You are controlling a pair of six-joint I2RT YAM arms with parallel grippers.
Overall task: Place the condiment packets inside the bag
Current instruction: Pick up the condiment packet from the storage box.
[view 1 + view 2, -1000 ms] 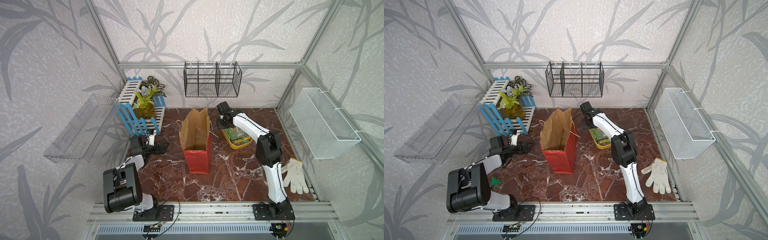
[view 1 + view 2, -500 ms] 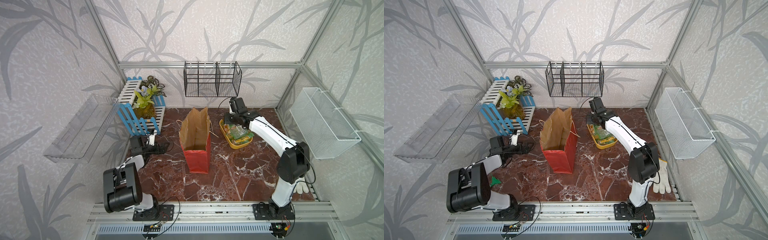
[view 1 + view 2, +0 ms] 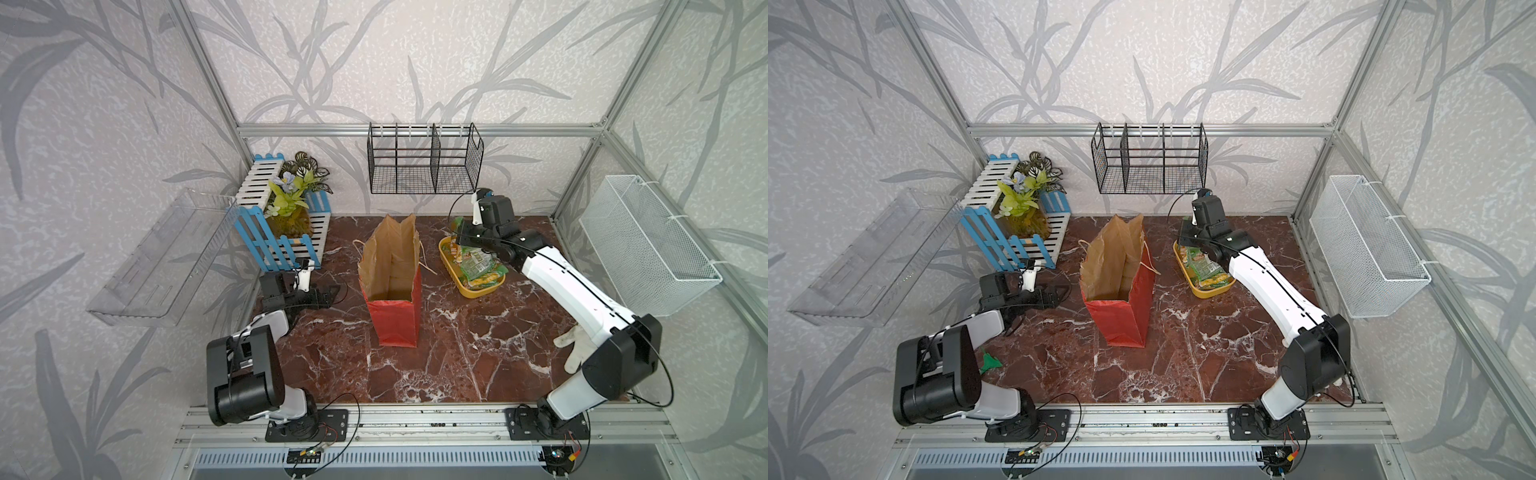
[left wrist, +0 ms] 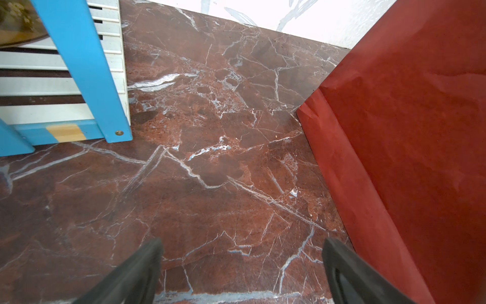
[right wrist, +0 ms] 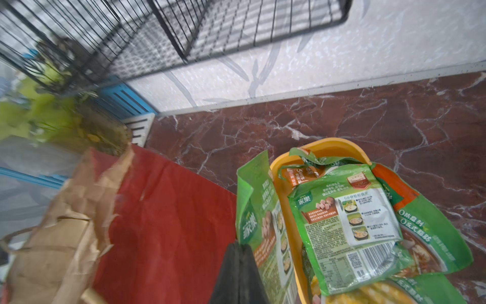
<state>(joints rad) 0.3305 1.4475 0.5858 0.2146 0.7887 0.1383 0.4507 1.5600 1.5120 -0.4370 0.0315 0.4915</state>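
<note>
- The bag, a tall red paper one with brown kraft inside and thin twisted handles, stands upright and open-mouthed mid-table, in both top views; no packet shows inside it.
- The table is a dark red marble-patterned slab carrying everything else.
- The yellow plastic tray sits near the bag, on the bag's right-arm side, apart from it.
- The condiment packets, flat glossy green sachets with orange and white print, lie heaped in that tray; in the right wrist view one packet hangs from the right tool's tip on the bag's side.
- The right tool has its jaws pressed together and holds that hanging packet by its edge, between bag and tray. The other packets lie on the far side of the tool from the bag, and it is lifting the one it has grasped. A second ago this arm was nearer the bag; it has since swung over the tray.
- The left tool is spread wide and empty, low on the bag's other side, unchanged; the right arm is clearly the nearer one.
</note>
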